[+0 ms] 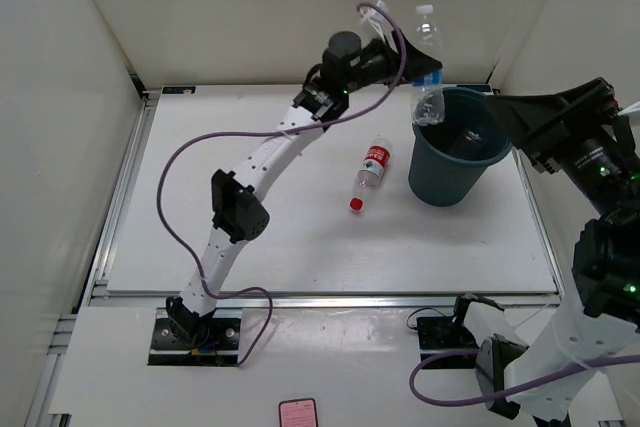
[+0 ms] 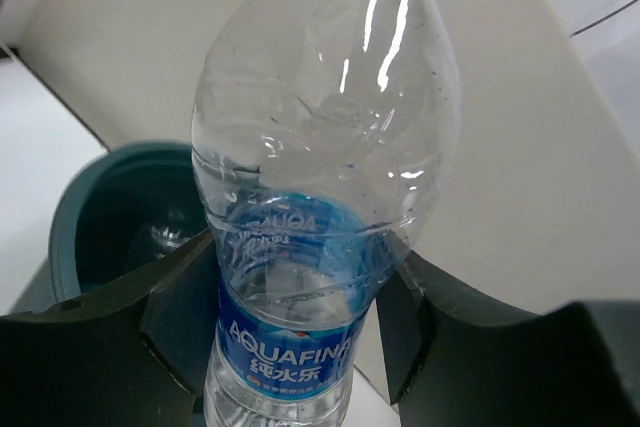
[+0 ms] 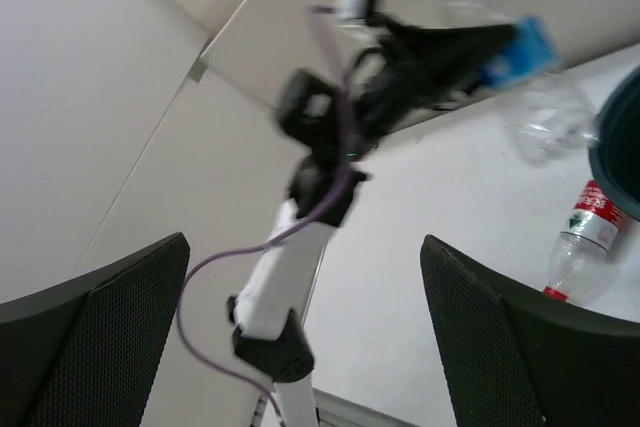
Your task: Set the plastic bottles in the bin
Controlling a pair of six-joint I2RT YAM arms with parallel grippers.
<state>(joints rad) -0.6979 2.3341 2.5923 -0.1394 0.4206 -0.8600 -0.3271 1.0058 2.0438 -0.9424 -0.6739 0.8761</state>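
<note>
The clear blue-labelled plastic bottle (image 2: 320,147) is clamped at its label by the left gripper (image 2: 300,317) and is held up at the rim of the dark teal round plastic bin (image 1: 440,182), near the far right corner of the surface. Before it is released, it should be brought over the middle of the opening, so that the rim is not struck. The right gripper (image 3: 305,342) is wide open and empty. The grasp is shown by all three views. The red-labelled clear bottle (image 1: 370,172), lying left of the bin, is shown only by the right wrist and top external views.
</note>
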